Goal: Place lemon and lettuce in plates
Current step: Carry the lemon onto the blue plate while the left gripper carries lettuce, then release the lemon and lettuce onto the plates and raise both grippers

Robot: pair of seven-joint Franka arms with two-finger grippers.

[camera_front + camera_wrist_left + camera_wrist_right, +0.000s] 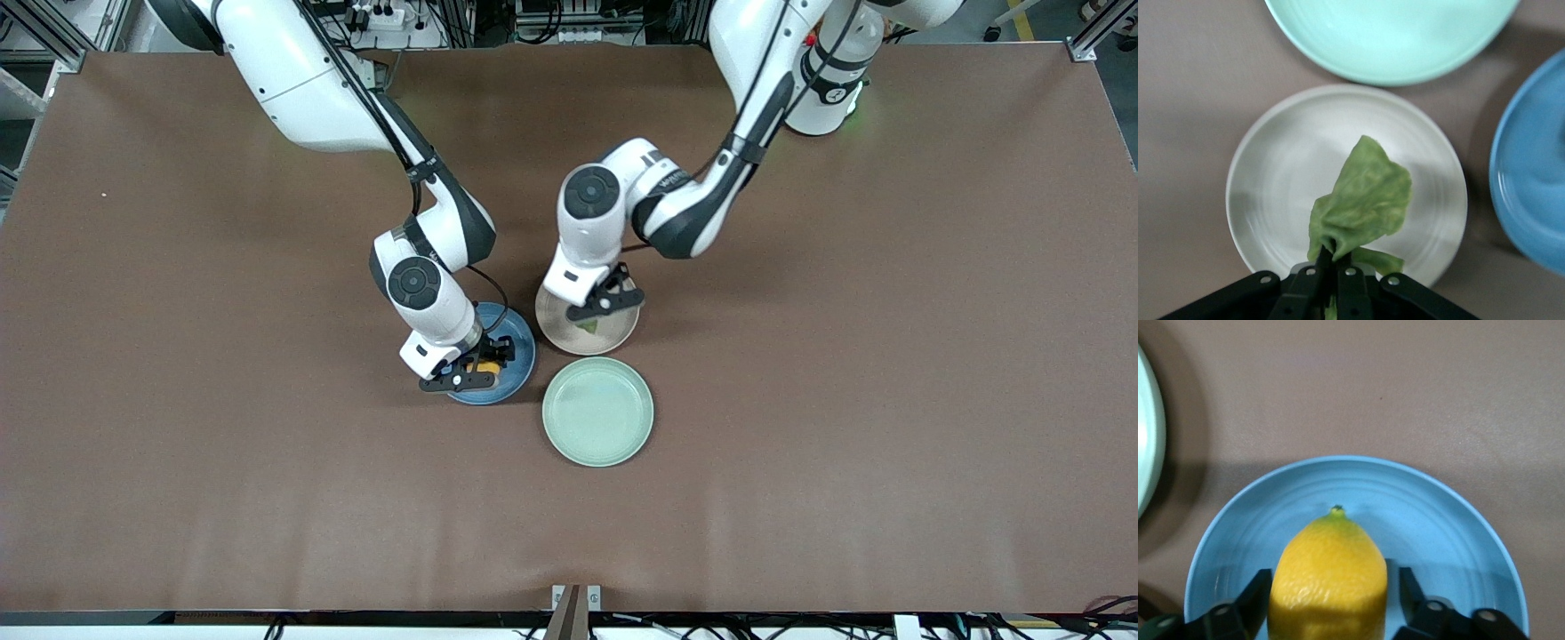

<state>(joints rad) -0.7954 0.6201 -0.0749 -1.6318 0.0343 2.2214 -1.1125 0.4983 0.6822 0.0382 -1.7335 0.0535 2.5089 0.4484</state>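
Observation:
The lemon (1328,553) lies on the blue plate (1438,520), stem tip up. My right gripper (1333,581) is low over that plate with its fingers open either side of the lemon, a small gap showing at one finger. In the front view the right gripper (476,369) covers most of the lemon (487,365) on the blue plate (517,354). My left gripper (1335,257) is shut on the lettuce (1365,193), a wrinkly green leaf, just over the beige-pink plate (1278,160). In the front view the left gripper (605,302) is over the beige-pink plate (615,334), and the lettuce (589,327) peeks out.
A pale green plate (597,411) lies nearer the front camera than the other two plates, close to both. It also shows in the left wrist view (1391,33) and in the right wrist view (1146,433). The brown table (845,356) stretches around them.

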